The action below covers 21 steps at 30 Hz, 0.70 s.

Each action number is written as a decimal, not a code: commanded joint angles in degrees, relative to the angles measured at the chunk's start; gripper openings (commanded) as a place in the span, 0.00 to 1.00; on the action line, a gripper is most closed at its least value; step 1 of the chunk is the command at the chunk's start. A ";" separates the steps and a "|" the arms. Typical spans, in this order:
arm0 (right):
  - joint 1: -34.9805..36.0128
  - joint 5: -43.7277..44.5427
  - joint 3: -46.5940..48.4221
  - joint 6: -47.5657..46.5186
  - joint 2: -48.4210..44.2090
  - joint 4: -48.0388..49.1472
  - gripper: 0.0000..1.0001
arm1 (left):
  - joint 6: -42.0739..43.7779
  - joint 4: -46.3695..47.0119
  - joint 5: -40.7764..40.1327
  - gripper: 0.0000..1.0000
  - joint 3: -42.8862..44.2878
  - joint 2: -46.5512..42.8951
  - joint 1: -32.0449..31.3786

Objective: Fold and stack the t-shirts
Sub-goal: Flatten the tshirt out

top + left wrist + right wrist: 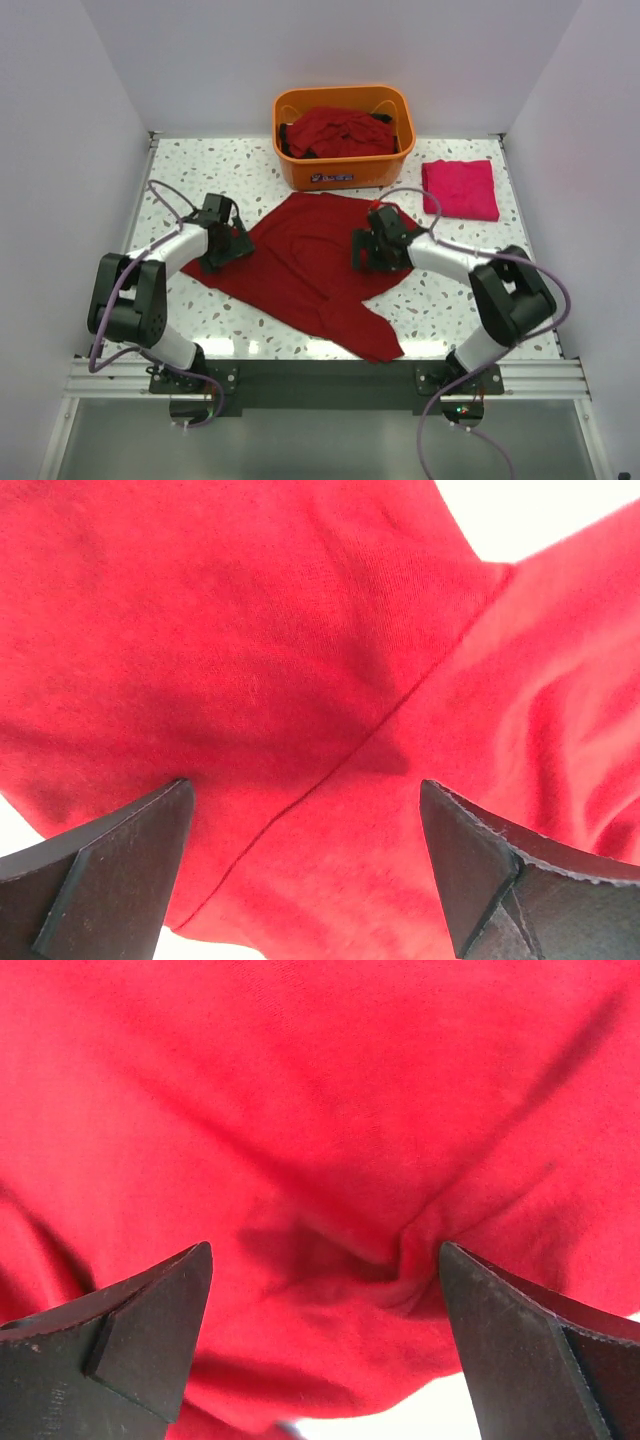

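Lying flat between the left gripper (224, 244) and the right gripper (368, 246), a plain dark red t-shirt (300, 268) spreads as a rumpled diamond, one sleeve trailing toward the arm bases. Both sets of jaws stand wide open, the left over a seam and the right above a small pucker. Beyond the right gripper sits a folded pinkish-red t-shirt (460, 189). Farther back, dark red shirts (338, 132) fill an orange tub (345, 176).
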 commanded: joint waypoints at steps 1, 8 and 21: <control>10.92 -1.31 -13.65 10.11 -5.48 -9.45 0.99 | 3.72 -0.46 -2.94 1.00 6.08 1.99 0.44; 34.95 4.73 -9.49 20.70 -23.41 -22.20 0.99 | 6.80 -3.54 -4.44 1.00 14.52 0.85 0.44; 17.37 11.79 11.34 2.23 -10.00 -13.86 0.99 | 1.71 -1.79 1.80 1.00 4.07 -4.68 -4.39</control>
